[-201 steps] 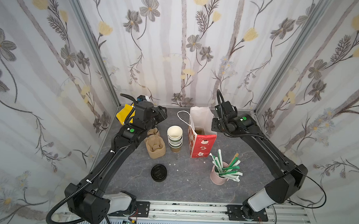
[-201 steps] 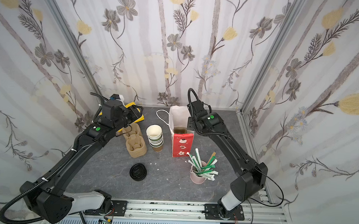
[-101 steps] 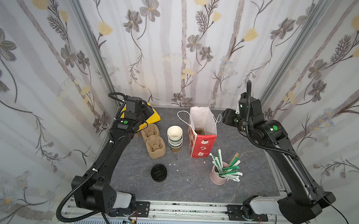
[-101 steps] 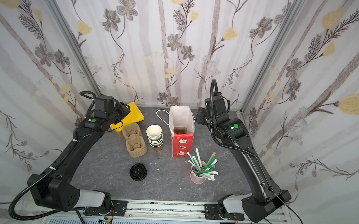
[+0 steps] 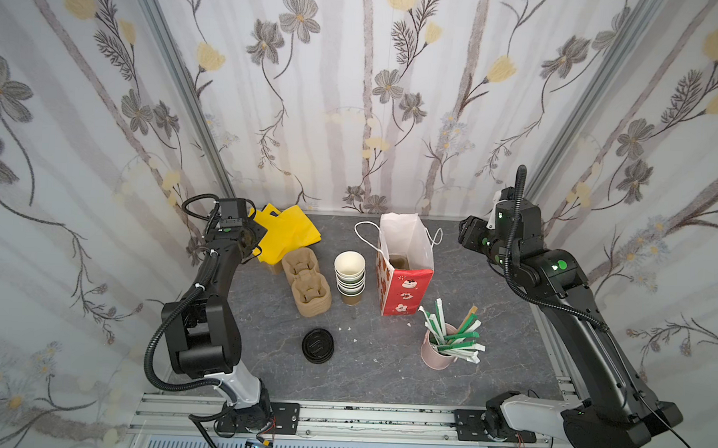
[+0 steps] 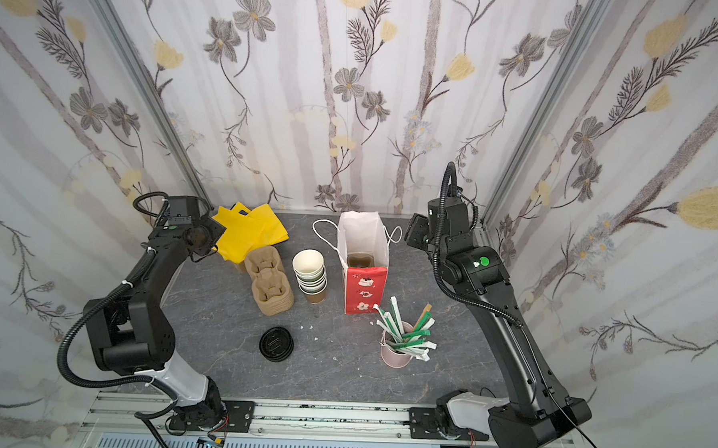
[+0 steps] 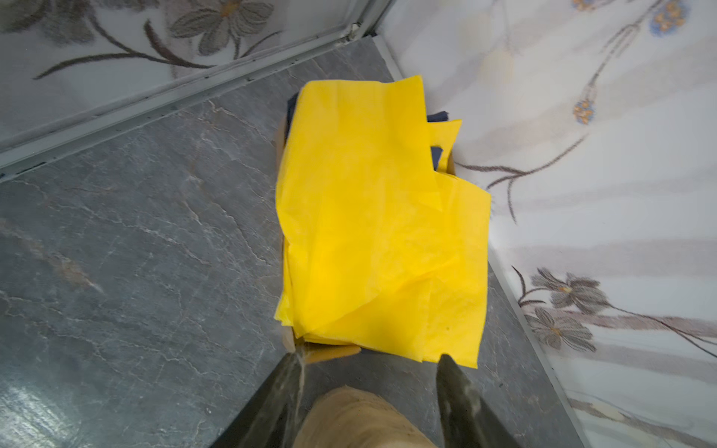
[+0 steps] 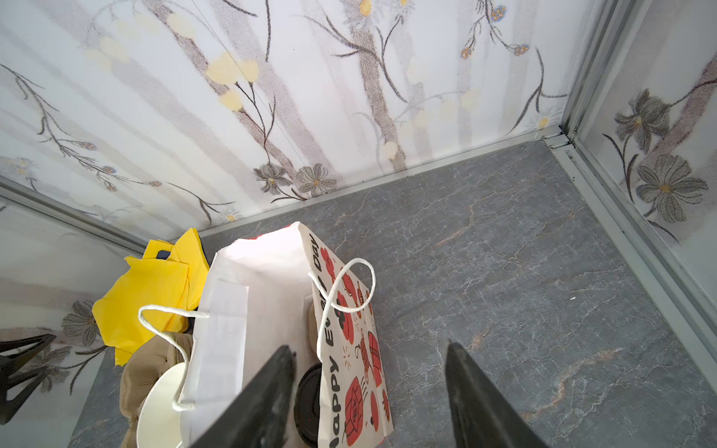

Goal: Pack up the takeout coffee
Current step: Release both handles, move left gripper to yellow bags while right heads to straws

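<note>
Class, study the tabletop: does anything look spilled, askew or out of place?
Small white scraps lie scattered on the table between the black lids and the red bag, like loose litter. Wrapped straws splay over the pink cup.

The flat bags (image 5: 290, 230) are yellow; the paper bag (image 5: 406, 287) red-and-white, printed.

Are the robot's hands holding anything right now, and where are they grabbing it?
Nothing. The left gripper and the right gripper are both open, with nothing between their fingers.
</note>
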`<action>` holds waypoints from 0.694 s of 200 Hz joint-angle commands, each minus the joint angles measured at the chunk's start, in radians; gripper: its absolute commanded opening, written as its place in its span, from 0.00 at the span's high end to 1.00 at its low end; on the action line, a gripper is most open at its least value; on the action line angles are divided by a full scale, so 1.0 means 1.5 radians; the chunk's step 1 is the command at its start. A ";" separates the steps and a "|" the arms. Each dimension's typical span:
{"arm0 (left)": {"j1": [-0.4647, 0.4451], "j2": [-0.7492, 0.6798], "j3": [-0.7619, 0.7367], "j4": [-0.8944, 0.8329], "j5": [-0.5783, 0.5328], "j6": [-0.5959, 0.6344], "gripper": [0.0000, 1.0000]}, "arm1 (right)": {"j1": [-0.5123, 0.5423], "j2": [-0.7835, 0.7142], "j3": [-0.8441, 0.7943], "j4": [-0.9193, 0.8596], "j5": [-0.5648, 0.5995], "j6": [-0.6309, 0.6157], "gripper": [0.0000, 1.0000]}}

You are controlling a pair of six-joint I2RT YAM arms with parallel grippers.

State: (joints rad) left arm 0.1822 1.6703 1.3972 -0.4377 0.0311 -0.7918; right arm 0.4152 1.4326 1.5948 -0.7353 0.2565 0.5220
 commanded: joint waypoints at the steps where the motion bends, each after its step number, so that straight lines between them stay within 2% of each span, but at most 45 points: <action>1: 0.023 0.035 0.022 0.000 0.015 0.001 0.42 | -0.004 0.004 -0.006 0.045 -0.016 0.000 0.37; 83: 0.075 0.234 0.206 -0.007 -0.011 0.062 0.40 | -0.017 0.017 -0.031 0.073 -0.046 0.035 0.38; 115: 0.072 0.242 0.205 -0.012 0.010 0.055 0.40 | -0.021 0.004 -0.039 0.057 -0.056 0.036 0.39; 139: 0.057 0.209 0.173 -0.010 0.008 0.057 0.40 | -0.020 -0.006 -0.044 -0.019 -0.128 0.007 0.41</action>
State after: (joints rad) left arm 0.2840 2.0254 1.6882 -0.4469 0.0380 -0.7136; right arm 0.3840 1.4349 1.5383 -0.6899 0.1658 0.5659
